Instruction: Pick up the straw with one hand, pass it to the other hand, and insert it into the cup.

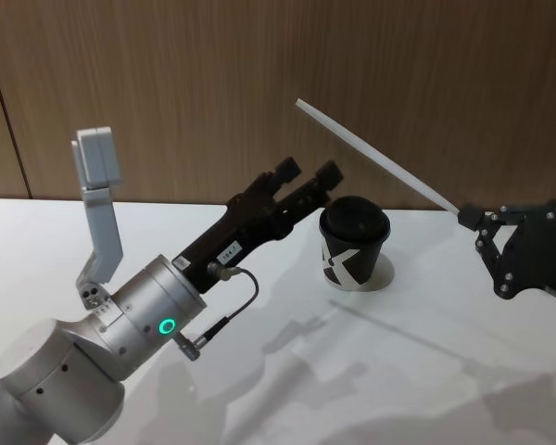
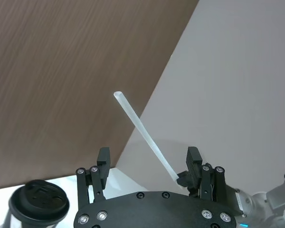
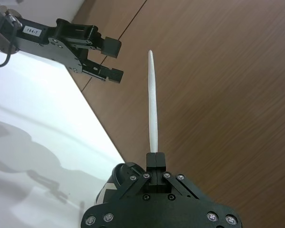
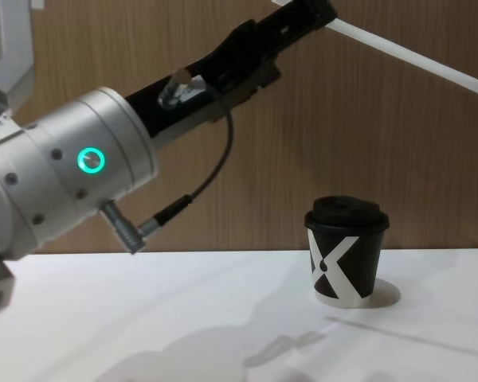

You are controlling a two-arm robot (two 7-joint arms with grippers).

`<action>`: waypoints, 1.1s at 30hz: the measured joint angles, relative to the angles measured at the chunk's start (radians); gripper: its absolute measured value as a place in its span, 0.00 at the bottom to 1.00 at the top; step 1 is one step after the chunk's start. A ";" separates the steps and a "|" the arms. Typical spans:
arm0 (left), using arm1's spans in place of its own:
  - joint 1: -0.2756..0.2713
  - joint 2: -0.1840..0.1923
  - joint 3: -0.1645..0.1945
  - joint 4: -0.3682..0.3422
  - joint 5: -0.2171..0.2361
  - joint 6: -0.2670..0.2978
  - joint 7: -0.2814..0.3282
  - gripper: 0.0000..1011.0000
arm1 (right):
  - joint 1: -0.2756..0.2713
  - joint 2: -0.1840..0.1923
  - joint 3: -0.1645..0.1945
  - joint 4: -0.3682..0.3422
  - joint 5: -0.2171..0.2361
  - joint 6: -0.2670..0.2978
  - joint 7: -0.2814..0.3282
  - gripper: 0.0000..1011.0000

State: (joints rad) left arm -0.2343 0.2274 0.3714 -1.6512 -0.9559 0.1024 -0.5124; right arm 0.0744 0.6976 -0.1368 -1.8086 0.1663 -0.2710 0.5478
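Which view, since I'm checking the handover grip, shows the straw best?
The right wrist view: the straw rises full length from the right gripper, shut on its end. The head view shows it whole but thin, the left wrist view beyond the open left gripper, the chest view a stretch.

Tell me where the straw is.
In the head view's right half, the straw slants in the air above the cup, its lower end clamped by the right gripper.

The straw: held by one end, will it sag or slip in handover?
Likely stiff and light: the straw runs straight though the right tool pinches only its end. Thin and smooth-looking, it might pivot when the open left tool grips it.
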 joint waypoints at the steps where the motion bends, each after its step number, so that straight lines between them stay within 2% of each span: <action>1: -0.001 -0.003 0.001 0.002 -0.002 0.001 0.001 0.99 | 0.000 0.000 0.000 0.000 0.000 0.000 0.000 0.00; 18: -0.031 -0.072 0.034 0.057 -0.071 0.015 0.025 0.99 | 0.000 0.000 0.000 0.000 0.000 0.000 0.000 0.00; 33: -0.065 -0.121 0.061 0.109 -0.102 -0.004 0.013 0.99 | 0.000 0.000 0.000 0.000 0.000 0.000 0.000 0.00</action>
State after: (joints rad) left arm -0.2988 0.1060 0.4327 -1.5422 -1.0584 0.0986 -0.4996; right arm 0.0744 0.6975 -0.1368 -1.8086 0.1665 -0.2710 0.5478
